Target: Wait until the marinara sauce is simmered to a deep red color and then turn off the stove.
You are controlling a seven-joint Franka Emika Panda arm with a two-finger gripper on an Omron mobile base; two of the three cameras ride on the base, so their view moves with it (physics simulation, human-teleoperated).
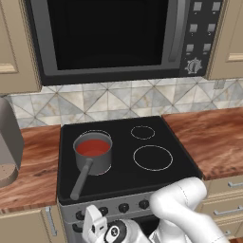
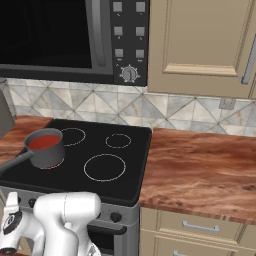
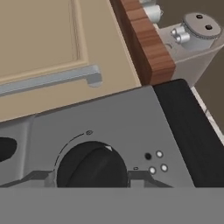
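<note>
Glossy white rounded arm (image 1: 182, 204), dark joints

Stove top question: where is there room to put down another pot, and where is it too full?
The stove has bare rings on its right half, a big ring in front and a small ring behind it. The wooden counter between stove and wall is bare too. The front left is crowded: the saucepan of marinara sauce sits there, handle pointing forward.

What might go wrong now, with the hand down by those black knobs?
The grey front panel carries a row of similar black knobs, so the gripper may turn the wrong one and leave the small grey saucepan heating. The orange-red sauce may not be deep red yet, so switching off now might be early. Its long handle reaches toward the front edge, where the arm could knock it.
</note>
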